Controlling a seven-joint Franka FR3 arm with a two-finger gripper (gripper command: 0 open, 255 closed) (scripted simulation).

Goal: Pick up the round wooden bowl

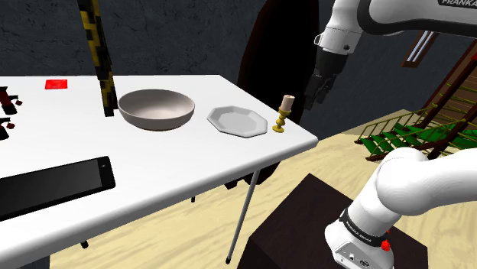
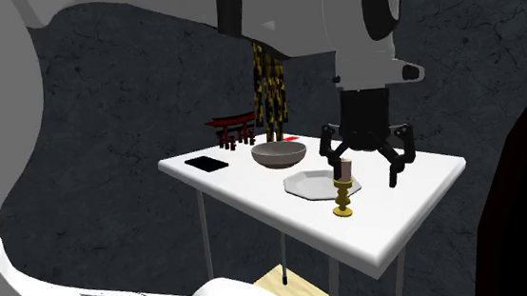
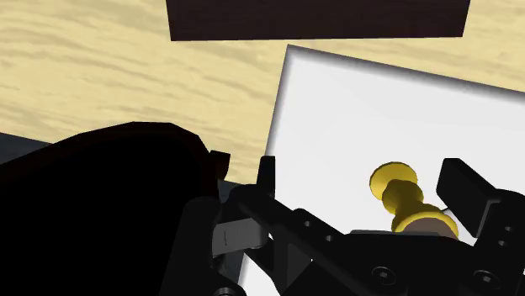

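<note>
1 grey bowl [image 1: 155,109], 1 plate [image 1: 238,121], 1 candlestick [image 1: 283,115], 1 gripper [image 2: 363,173] spread

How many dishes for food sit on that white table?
2. The round greyish bowl stands near the middle of the white table; the white eight-sided plate lies beside it, toward the small gold-coloured candlestick. None seems hidden.

The arm [image 1: 416,179] is wearing smooth, rounded white shells, with dark bands showing at its joints. A black ring [image 1: 358,227] low on the arm is carrying small white lettering, and a tiny red mark [image 1: 386,245] is sitting just beside it. Dark "FRANKA" lettering [image 1: 457,3] is running along the upper link. The gripper [image 2: 361,172] is showing all black, with a boxy body, 2 angular fingers [image 3: 458,185], and round screw heads [image 3: 383,273] dotting its housing.
</note>
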